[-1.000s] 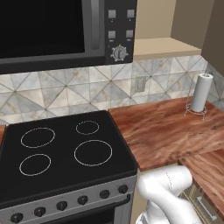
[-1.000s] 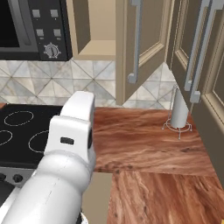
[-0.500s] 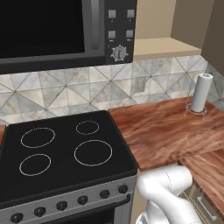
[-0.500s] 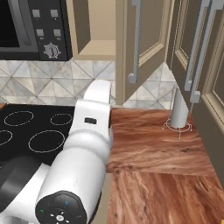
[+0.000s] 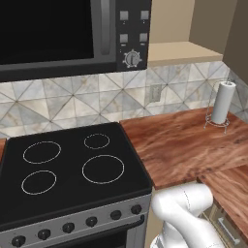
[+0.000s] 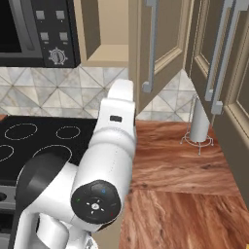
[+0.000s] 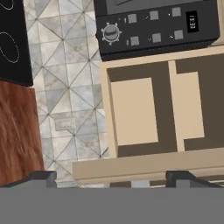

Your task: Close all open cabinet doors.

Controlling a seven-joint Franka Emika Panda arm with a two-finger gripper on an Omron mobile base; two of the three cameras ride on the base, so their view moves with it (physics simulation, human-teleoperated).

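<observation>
text: none legible | microwave (image 7: 155, 26) display: digits too blurred to read

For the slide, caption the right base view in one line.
White arm rising toward an open cabinet door, microwave at left.

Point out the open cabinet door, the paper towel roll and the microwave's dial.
open cabinet door (image 6: 163, 53), right base view, on its recessed panel beside the bar handle.
paper towel roll (image 5: 223, 102), left base view, on the middle of the white roll.
microwave's dial (image 5: 131, 59), left base view, on the round knob's centre.
</observation>
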